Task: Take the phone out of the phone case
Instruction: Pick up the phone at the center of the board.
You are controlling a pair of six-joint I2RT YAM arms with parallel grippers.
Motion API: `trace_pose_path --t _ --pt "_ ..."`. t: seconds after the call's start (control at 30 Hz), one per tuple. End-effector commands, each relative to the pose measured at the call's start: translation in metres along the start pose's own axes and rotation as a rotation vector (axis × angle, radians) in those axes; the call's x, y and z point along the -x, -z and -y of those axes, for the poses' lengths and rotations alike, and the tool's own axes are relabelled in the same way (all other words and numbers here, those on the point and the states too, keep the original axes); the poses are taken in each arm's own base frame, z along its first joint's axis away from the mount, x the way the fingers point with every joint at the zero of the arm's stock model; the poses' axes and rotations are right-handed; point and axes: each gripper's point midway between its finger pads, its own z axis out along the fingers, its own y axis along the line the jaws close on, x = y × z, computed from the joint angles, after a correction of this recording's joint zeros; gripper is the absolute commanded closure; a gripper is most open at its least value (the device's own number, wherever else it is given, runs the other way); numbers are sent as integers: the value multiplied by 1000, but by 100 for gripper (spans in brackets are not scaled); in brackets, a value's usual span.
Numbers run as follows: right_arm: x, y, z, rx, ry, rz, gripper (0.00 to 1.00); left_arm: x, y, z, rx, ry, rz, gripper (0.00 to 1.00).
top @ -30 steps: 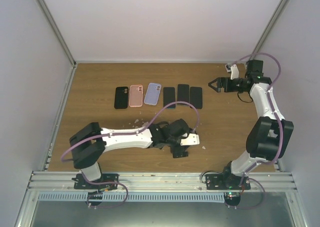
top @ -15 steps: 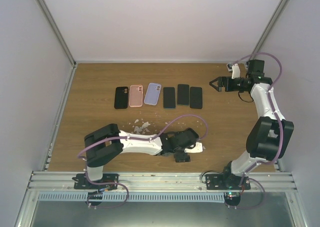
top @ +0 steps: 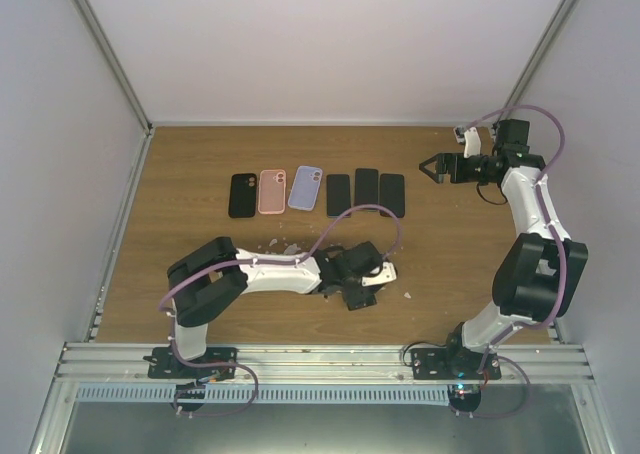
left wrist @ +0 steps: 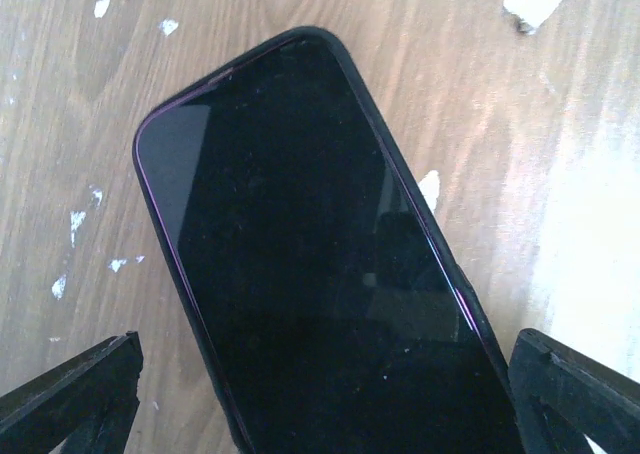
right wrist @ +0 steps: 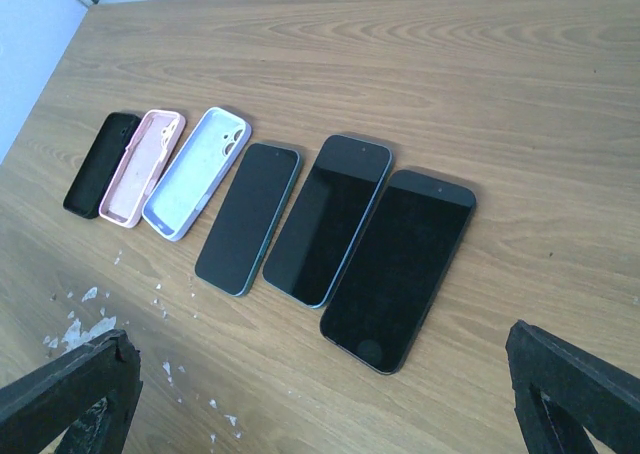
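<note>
A phone in a black case (left wrist: 310,274) lies screen up on the wooden table and fills the left wrist view. My left gripper (left wrist: 320,404) is open and low over it, one finger on each side of its near end; the right finger is close to the case edge. In the top view the left gripper (top: 352,286) covers the phone near the table's middle front. My right gripper (top: 428,167) is open and empty, held above the table at the back right; in the right wrist view the right gripper (right wrist: 320,394) faces the row of phones.
In a row at the back lie an empty black case (top: 241,195), a pink case (top: 272,191), a lilac case (top: 306,187) and three bare phones (top: 339,195) (top: 367,189) (top: 392,195). White flecks (top: 285,246) dot the table. Walls enclose it on three sides.
My left gripper shifted right and nearer, then back a little to the left and away; its elbow swung right. The right arm has hardly moved.
</note>
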Motion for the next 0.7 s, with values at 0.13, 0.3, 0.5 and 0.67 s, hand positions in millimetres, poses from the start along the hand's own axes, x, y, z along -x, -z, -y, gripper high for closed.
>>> trace_pose_path --t 0.13,0.3,0.5,0.67 --pt "4 8 -4 5 6 26 0 -21 -10 -29 -107 216 -68 1" --pt "2 7 -4 10 5 23 0 -15 -8 -28 -183 250 -48 1" --pt "2 6 -5 18 2 25 1 -12 -13 -17 -227 232 -58 1" --pt "1 7 -6 22 3 26 0 -14 -21 -3 -266 231 -86 1"
